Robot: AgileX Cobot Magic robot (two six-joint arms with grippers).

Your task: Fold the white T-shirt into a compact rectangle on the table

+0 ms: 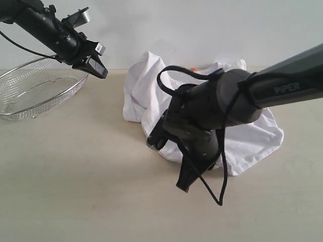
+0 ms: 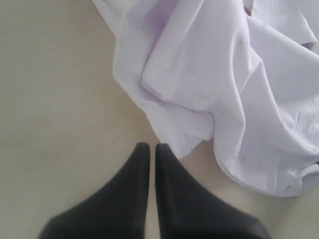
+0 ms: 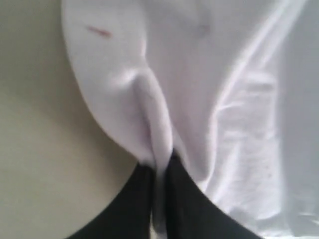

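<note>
The white T-shirt (image 1: 146,88) lies crumpled in a heap on the table (image 1: 75,176), a bit of red showing at its far edge. My right gripper (image 1: 157,138) is low at the shirt's near edge and shut on a pinched fold of the white T-shirt (image 3: 149,99); cloth runs down between the black fingers (image 3: 182,199). My left gripper (image 1: 97,68) hangs in the air left of the heap, shut and empty. In the left wrist view its fingertips (image 2: 152,147) sit over bare table just short of the shirt's hem (image 2: 199,99).
A silver wire-mesh basket (image 1: 35,91) stands at the far left of the table. A black cable (image 1: 202,176) loops from the right arm down over the table in front of the shirt. A pale wall runs behind.
</note>
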